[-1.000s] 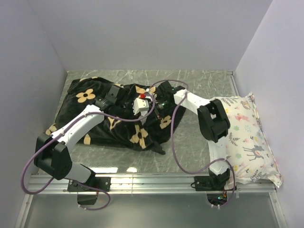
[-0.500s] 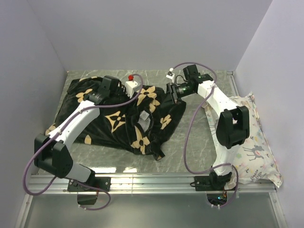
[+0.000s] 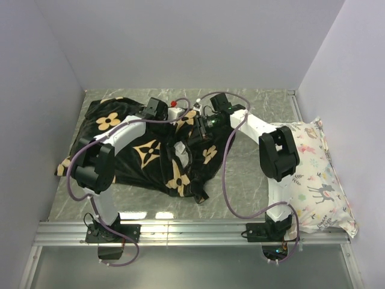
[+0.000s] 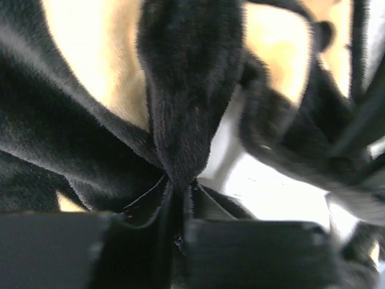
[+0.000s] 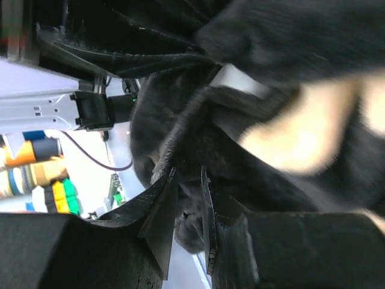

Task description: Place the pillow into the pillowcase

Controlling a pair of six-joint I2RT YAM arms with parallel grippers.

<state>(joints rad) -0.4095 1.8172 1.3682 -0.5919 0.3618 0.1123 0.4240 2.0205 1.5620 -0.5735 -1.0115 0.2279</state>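
Betw. tips of L tool (image 4: 179,201): pillowcase fold; R tool (image 5: 189,208): nothing.

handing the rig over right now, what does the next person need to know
Left gripper: shut on a fold of the pillowcase, at its far middle edge.
Right gripper: slightly open and empty, close to the same case right beside it.
Pillow: only a white patch shows through a gap in the case, so it seems largely inside.
Deer-print pillow: off to the right, not held.
Left to do: probably work the case fully over the pillow, then release.
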